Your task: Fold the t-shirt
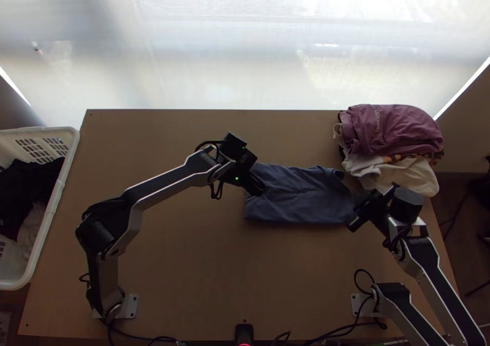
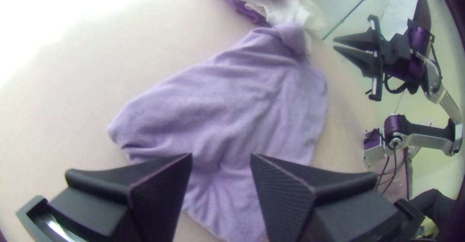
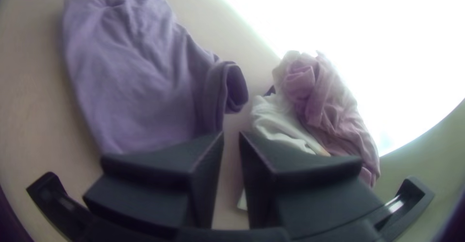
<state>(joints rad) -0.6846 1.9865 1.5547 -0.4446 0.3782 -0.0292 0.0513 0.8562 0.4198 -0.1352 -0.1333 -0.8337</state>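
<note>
Shirt (image 1: 300,198) lies folded on the table (image 1: 196,254). Left gripper (image 2: 221,156), spread and empty, hangs over one end, likely to smooth it; right gripper (image 3: 231,133), barely parted, empty, is by the curled corner (image 3: 215,94), perhaps to tuck it.

The table in front of me (image 1: 184,260) is wood, smooth and matt. On it the t-shirt (image 1: 300,199) is soft, dull cloth, rumpled by fine creases. The plum garment (image 1: 392,128) over there is cloth too, wrinkled and without shine, and the whitish one (image 1: 413,176) looks the same. The basket (image 1: 57,199) is smooth white plastic with a faint gloss. Both arms have metal-looking links, their edges catching the light. On the left gripper (image 1: 260,188) and right gripper (image 1: 353,221), the fingers are matt black, like hard plastic, the left's finely ridged.
</note>
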